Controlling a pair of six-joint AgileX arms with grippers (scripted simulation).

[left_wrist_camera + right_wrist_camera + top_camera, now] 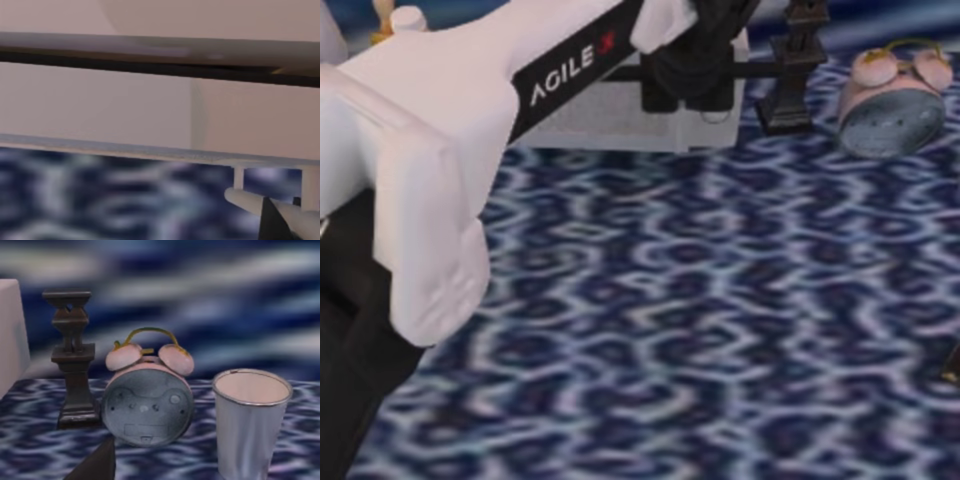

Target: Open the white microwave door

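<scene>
The left gripper (698,60) sits at the far middle of the table, its black body pressed up against the top front edge of the boxy white microwave (610,125); whether it is spread or pinched together cannot be told. In the left wrist view only one dark fingertip (271,225) shows, touching a slim pale bar (245,199) that stands on short posts off a white surface, with a narrow dark band running straight across that surface farther off. The left arm's white link marked AGILE covers most of the microwave from above. The microwave stands at the far side of the table, a little left of centre, its long axis running left to right and its visible face turned toward the near edge; the door cannot be told apart from the rest of that face. Just right of it stands an upright dark brown carved stand (790,70), and right of that a pink twin-bell alarm clock (890,105) with a grey-blue back. The right wrist view shows a silver metal cup (250,425) standing upright near the clock. All rest on the blue and white patterned table (700,330). The right gripper (95,465) shows only as a dark wedge; its state cannot be told.
</scene>
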